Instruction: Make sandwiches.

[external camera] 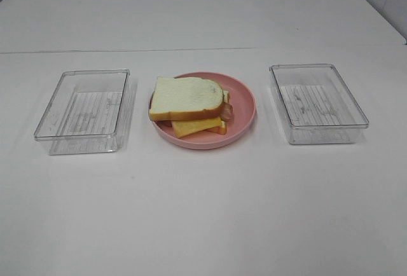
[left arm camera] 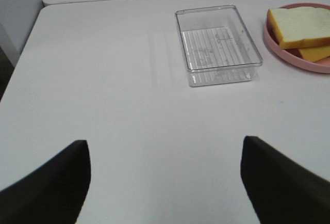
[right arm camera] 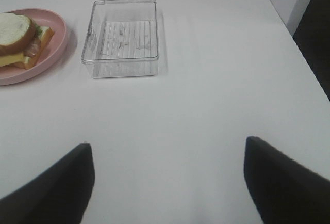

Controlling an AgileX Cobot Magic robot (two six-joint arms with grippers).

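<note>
A stacked sandwich point(external camera: 186, 96) lies on the round pink plate point(external camera: 245, 101) at the table's middle. Its top is a white bread slice with an orange-brown crust. A yellow cheese square point(external camera: 194, 126) sticks out at the front and a reddish bacon end point(external camera: 227, 111) at the right. Neither gripper shows in the exterior high view. My left gripper point(left arm camera: 164, 146) hovers open over bare table, short of the left tray point(left arm camera: 216, 46), with the sandwich point(left arm camera: 301, 25) beyond. My right gripper point(right arm camera: 167, 146) is open too, short of the right tray point(right arm camera: 124, 35), with the sandwich point(right arm camera: 15, 30) off to the side.
Two clear ribbed plastic trays stand empty, one left point(external camera: 86, 110) and one right point(external camera: 317, 102) of the plate. The white table has a seam running across behind them. In the wrist views the table's side edges show, with dark floor beyond.
</note>
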